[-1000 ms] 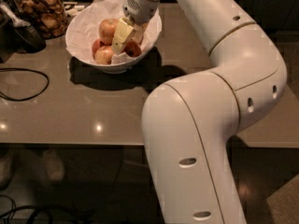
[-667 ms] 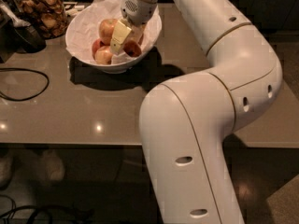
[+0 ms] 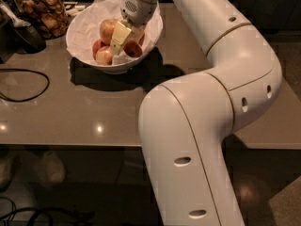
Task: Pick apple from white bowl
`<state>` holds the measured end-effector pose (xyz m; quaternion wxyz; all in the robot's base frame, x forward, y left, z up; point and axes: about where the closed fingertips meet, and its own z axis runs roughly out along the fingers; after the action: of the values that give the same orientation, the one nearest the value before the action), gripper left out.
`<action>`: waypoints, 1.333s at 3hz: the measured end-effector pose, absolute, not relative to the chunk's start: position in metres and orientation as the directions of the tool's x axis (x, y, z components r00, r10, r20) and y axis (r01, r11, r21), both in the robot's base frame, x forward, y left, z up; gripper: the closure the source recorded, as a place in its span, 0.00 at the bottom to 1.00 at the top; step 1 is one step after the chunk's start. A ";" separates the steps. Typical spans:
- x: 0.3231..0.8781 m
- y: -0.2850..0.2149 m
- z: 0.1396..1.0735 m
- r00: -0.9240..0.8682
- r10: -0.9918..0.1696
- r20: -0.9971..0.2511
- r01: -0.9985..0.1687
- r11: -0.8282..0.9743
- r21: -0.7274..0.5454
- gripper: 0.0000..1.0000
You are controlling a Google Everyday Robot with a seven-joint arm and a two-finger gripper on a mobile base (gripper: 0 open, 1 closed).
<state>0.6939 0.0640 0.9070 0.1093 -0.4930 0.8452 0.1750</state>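
The white bowl (image 3: pixel 80 44), lined with crumpled white paper, stands at the back of the brown table. It holds several apples. A dark red apple (image 3: pixel 133 49) lies at the right and another red one (image 3: pixel 97 46) at the left. A larger apple with pale patches (image 3: pixel 107 29) lies at the back and a small yellowish-pink one (image 3: pixel 104 56) at the front. My gripper (image 3: pixel 116 45) reaches down into the bowl from above. It sits among the apples, just left of the dark red apple and in front of the large one.
A glass jar of brown snacks (image 3: pixel 44 8) stands left of the bowl, with a dark object (image 3: pixel 26 34) beside it. A black cable (image 3: pixel 28 86) loops on the table's left. My white arm (image 3: pixel 197 126) fills the right foreground. The table's front edge (image 3: pixel 70 145) runs across the middle.
My gripper has moved slightly left and lower into the bowl, closer to the apples. The apples and the bowl have not visibly shifted.
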 end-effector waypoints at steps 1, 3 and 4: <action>0.693 0.057 0.899 -0.508 -0.788 -0.347 -0.861 0.469 0.196 0.36; 0.700 0.064 0.897 -0.507 -0.779 -0.370 -0.862 0.472 0.186 0.79; 0.700 0.064 0.897 -0.507 -0.779 -0.370 -0.862 0.472 0.186 0.99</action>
<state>0.7004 0.0644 0.8970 0.1176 -0.4826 0.8498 0.1763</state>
